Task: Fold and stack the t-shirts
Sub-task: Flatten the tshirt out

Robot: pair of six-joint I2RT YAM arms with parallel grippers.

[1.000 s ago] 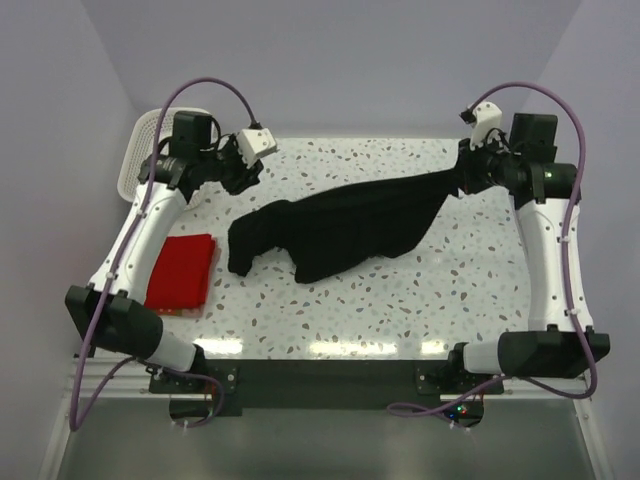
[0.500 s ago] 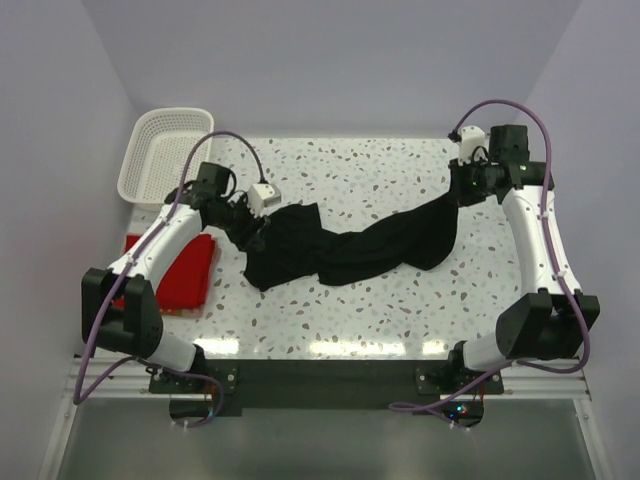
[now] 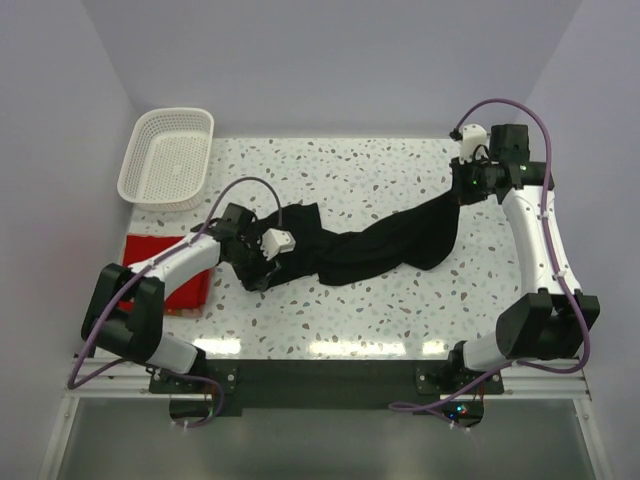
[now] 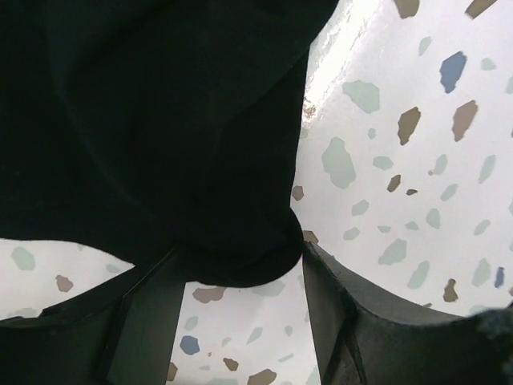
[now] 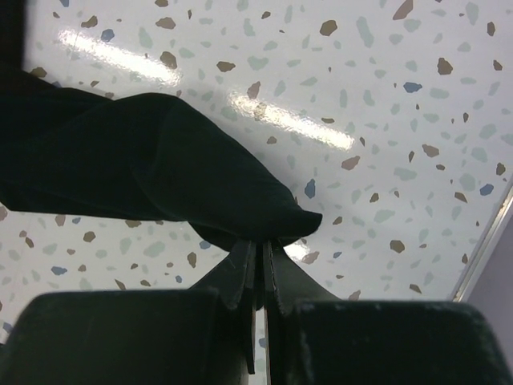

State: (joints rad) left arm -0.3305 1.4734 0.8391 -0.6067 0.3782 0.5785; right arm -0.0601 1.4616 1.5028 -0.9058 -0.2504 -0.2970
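The black t-shirt (image 3: 380,240) lies bunched in a long band across the table, from lower left to upper right. My right gripper (image 3: 458,192) is shut on its right end; in the right wrist view the gripper (image 5: 258,245) pinches a fold of the shirt (image 5: 120,160) well above the table. My left gripper (image 3: 257,272) is at the shirt's left end. In the left wrist view the gripper (image 4: 240,257) is open, with a lobe of the black shirt (image 4: 160,120) between the fingers. The red t-shirt (image 3: 192,285) lies folded at the left edge, partly hidden by my left arm.
A white lattice basket (image 3: 167,158) stands at the back left corner. The speckled table (image 3: 350,310) runs bare in front of the black shirt. Lilac walls close in the back and both sides.
My left gripper swung from the back left corner down onto the shirt's left end, then slid nearer along it. The shirt stayed about as long as before. The right gripper kept its hold.
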